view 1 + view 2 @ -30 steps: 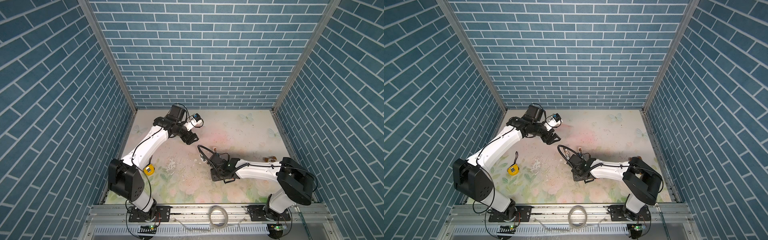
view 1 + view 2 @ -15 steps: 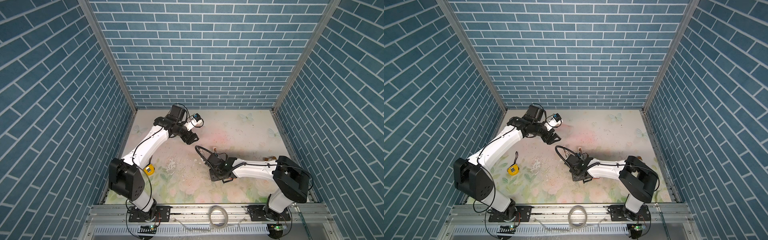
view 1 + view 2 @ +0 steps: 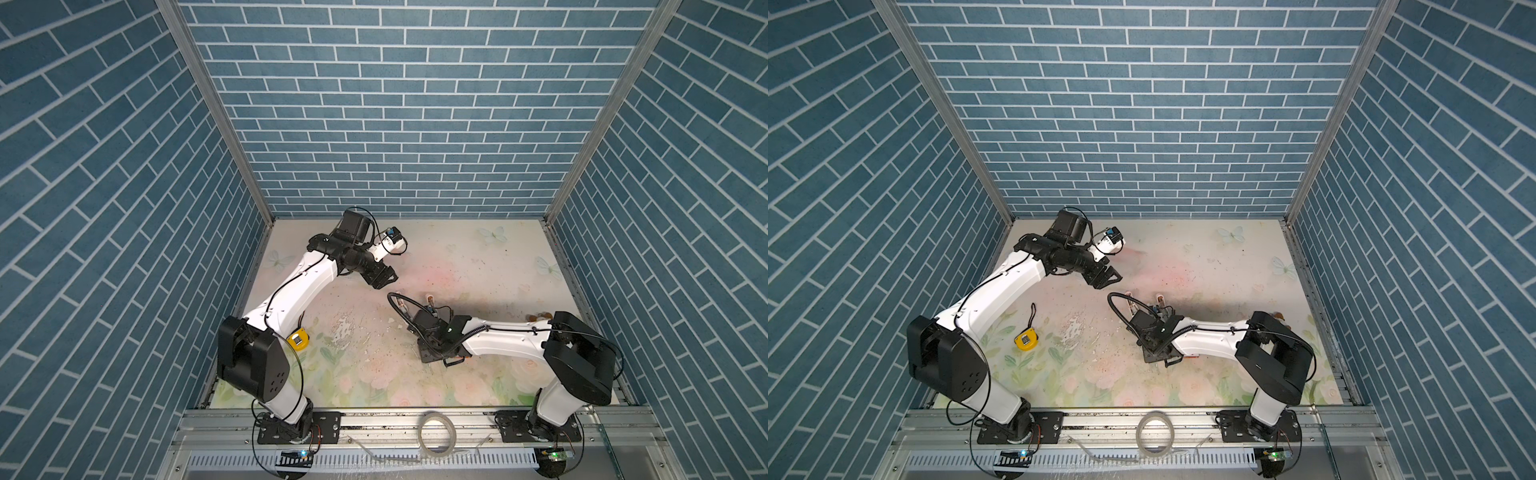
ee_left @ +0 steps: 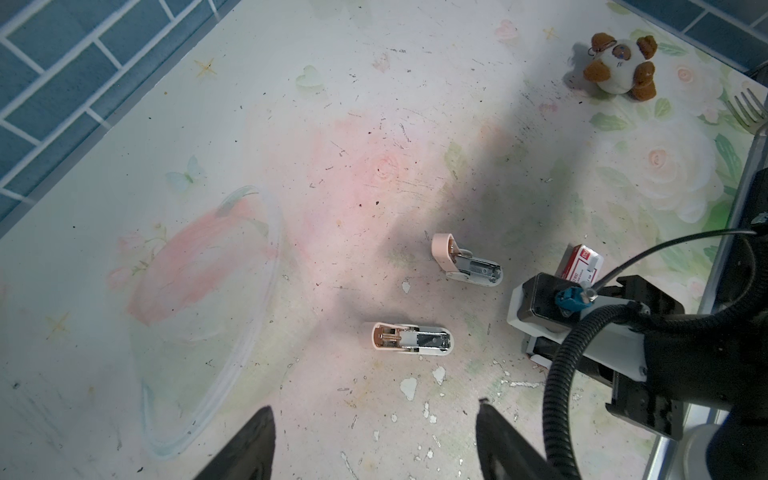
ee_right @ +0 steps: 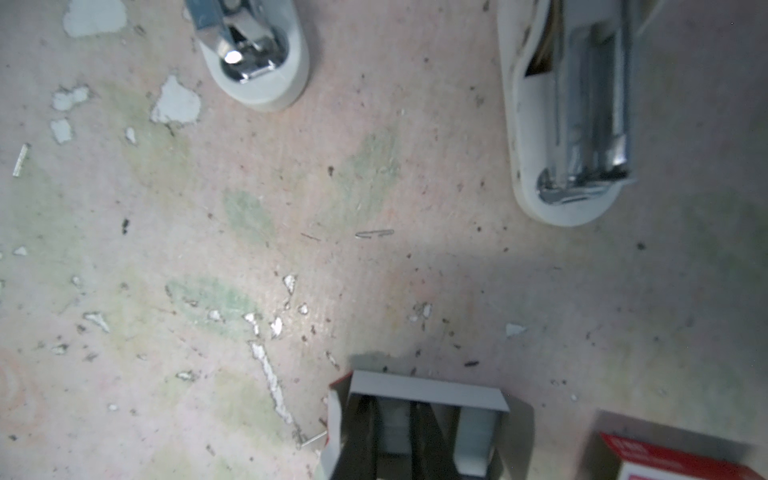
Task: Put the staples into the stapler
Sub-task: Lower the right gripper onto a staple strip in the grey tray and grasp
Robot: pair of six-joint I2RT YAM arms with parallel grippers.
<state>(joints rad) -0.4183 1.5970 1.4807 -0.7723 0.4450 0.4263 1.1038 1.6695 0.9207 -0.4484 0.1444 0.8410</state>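
Top views: left gripper [image 3: 386,281] hovers well apart from staplers [image 3: 430,298]; tape measure [image 3: 298,340] off aside | Left wrist: its jaws wide, empty; both staplers lie opened; red-and-white box [image 4: 582,266] beside right arm | Right wrist: picking step; right gripper [image 5: 392,444] narrow, pinching staples [image 5: 394,419] inside open cardboard box; next, probably lift clear of box walls, align with a stapler channel.

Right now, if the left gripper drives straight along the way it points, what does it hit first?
Probably the nearer open stapler, which lies centred ahead of the open left gripper. Depth is unclear: it could touch the bare mat just short of it.
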